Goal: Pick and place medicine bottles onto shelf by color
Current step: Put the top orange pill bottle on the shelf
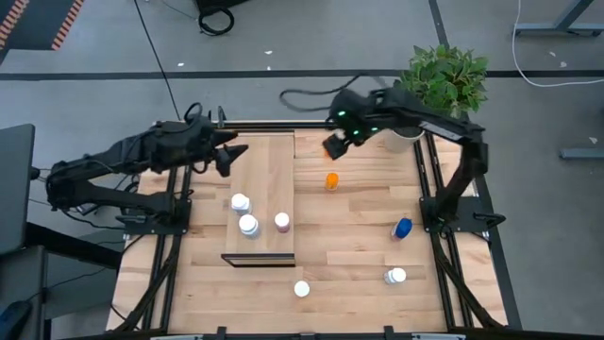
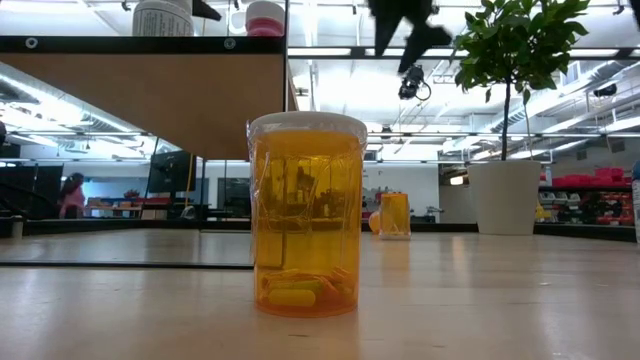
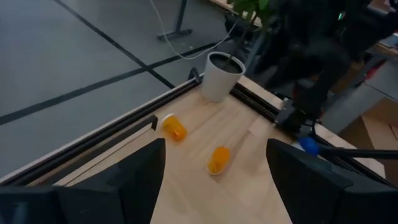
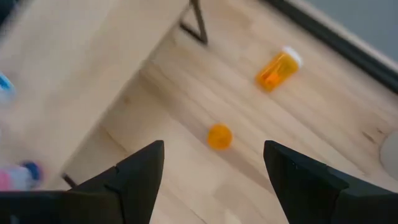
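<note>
The shelf (image 1: 269,179) is a long light-wood board raised above the table. Three medicine bottles stand on it: two white-capped (image 1: 240,202) (image 1: 248,225) and one pinkish (image 1: 281,221). Right of the shelf, an orange bottle (image 1: 331,180) (image 4: 219,136) stands upright, and another orange one (image 1: 329,147) (image 4: 277,68) lies on its side at the far edge. My right gripper (image 1: 339,132) (image 4: 214,168) hovers open above these two. My left gripper (image 1: 231,156) (image 3: 214,180) is open over the shelf's far end with nothing between its fingers.
A blue bottle (image 1: 402,228) and a white-capped one (image 1: 394,276) lie at the table's right. A white-capped orange bottle (image 1: 301,289) (image 2: 306,228) stands near the front edge. A white plant pot (image 1: 408,135) (image 3: 222,76) stands at the far right corner.
</note>
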Available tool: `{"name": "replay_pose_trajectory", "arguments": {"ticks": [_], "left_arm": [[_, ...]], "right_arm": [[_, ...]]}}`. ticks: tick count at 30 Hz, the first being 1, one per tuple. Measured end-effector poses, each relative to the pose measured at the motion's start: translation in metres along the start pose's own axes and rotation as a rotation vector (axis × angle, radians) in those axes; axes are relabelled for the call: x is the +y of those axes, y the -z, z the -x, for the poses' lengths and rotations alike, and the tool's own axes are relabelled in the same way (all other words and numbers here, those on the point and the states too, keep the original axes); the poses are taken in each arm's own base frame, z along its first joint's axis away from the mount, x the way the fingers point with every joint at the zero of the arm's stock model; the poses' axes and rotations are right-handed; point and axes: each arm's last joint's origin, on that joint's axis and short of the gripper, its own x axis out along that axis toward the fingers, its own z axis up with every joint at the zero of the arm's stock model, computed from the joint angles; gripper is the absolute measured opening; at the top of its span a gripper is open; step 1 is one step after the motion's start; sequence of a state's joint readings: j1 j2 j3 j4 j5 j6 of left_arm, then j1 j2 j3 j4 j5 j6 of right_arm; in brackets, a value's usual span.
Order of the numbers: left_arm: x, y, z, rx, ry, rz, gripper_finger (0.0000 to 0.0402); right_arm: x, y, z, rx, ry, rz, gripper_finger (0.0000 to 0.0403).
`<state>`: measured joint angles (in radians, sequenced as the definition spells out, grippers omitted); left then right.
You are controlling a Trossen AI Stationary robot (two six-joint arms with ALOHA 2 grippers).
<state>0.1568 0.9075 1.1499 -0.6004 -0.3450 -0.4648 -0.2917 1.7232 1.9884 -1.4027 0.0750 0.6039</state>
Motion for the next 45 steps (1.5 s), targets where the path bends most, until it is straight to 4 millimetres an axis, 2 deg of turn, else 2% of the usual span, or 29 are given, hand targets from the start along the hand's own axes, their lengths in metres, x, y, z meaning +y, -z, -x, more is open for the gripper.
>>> {"name": "replay_pose_trajectory", "arguments": {"ticks": [6, 10, 15, 18, 22, 25, 35, 38, 45], "left_arm": [[0.0, -0.002, -0.002, 0.01, -0.015, 0.001, 0.0286], [0.004, 0.004, 0.001, 0.067, -0.046, 0.031, 0.0286], [0.008, 0.012, 0.002, 0.147, -0.093, 0.068, 0.0286], [0.008, 0.012, 0.002, 0.149, -0.095, 0.073, 0.0286], [0.009, 0.012, 0.002, 0.144, -0.095, 0.069, 0.0286], [0.01, 0.011, 0.001, 0.14, -0.106, 0.075, 0.0286], [0.011, 0.01, 0.001, 0.138, -0.108, 0.081, 0.0286], [0.01, 0.009, 0.001, 0.127, -0.101, 0.086, 0.0286], [0.01, 0.008, 0.001, 0.116, -0.095, 0.093, 0.0286]], "right_arm": [[0.005, -0.015, -0.058, 0.149, 0.05, 0.084, 0.0281], [-0.005, -0.026, -0.082, 0.201, 0.075, 0.101, 0.0281], [-0.034, -0.042, -0.085, 0.19, 0.096, 0.053, 0.0281], [-0.048, -0.045, -0.082, 0.228, 0.07, 0.02, 0.0281], [-0.048, -0.043, -0.08, 0.246, 0.08, 0.078, 0.0281], [-0.049, -0.05, -0.082, 0.176, 0.082, 0.084, 0.0281], [-0.087, -0.068, -0.082, 0.138, 0.065, -0.151, 0.0281], [-0.087, -0.071, -0.092, 0.155, 0.07, -0.175, 0.0281], [-0.088, -0.076, -0.143, 0.253, 0.105, -0.176, 0.0281]]}}
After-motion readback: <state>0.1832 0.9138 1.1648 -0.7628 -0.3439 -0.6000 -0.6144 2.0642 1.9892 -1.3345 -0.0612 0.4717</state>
